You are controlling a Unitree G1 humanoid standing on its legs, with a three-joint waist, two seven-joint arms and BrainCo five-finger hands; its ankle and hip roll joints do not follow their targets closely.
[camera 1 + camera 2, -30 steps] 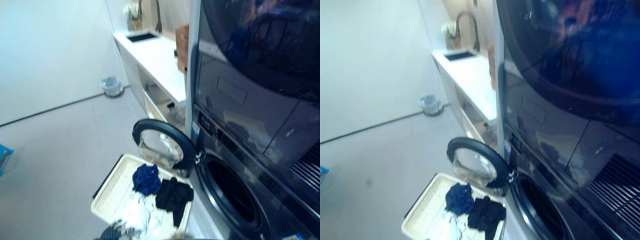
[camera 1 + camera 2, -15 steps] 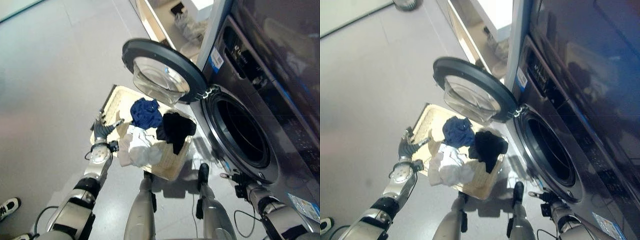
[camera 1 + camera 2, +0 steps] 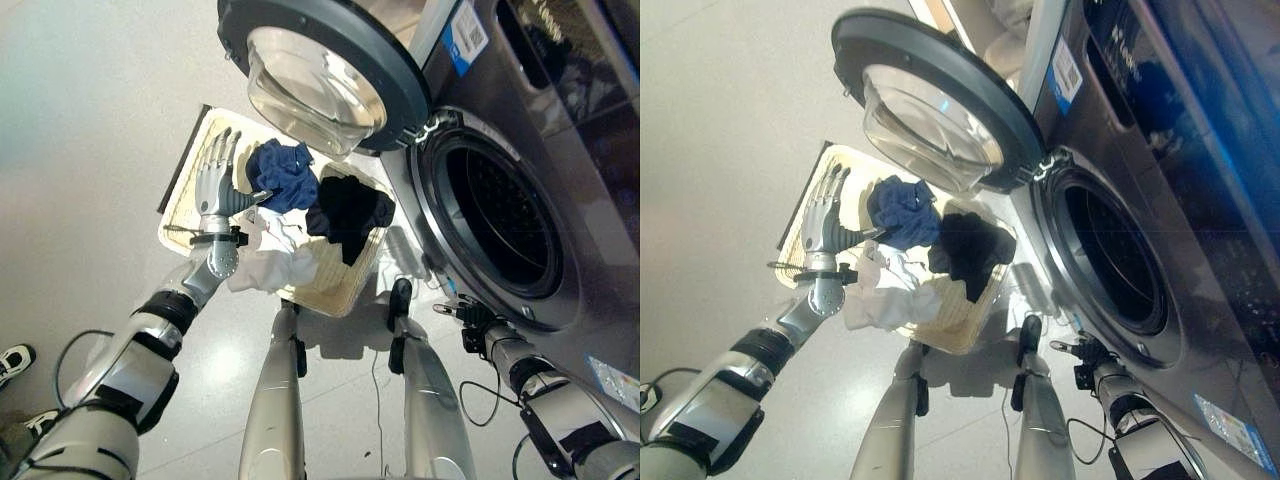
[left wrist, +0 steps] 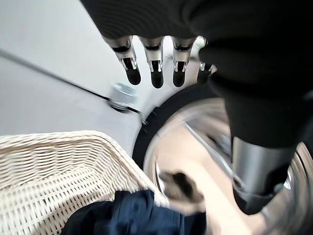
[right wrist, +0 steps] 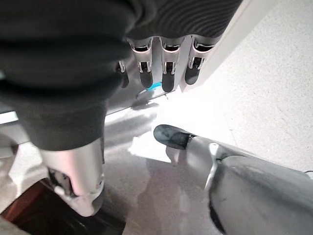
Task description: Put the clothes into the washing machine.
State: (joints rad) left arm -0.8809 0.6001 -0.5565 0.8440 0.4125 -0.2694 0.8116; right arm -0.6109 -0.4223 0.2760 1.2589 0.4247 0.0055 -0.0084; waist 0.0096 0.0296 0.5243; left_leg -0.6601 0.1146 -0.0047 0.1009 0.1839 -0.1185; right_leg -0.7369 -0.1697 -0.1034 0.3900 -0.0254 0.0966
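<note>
Left hand has moved over the wicker basket at centre left, fingers straight and spread, holding nothing. Blue garment, black garment, white garment lie inside. Right hand at lower right, fingers relaxed, beside the washing machine, door open.

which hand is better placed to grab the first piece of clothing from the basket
Left. The left hand hovers open over the basket, beside the blue garment. The right hand hangs low by the washing machine, away from the clothes.
</note>
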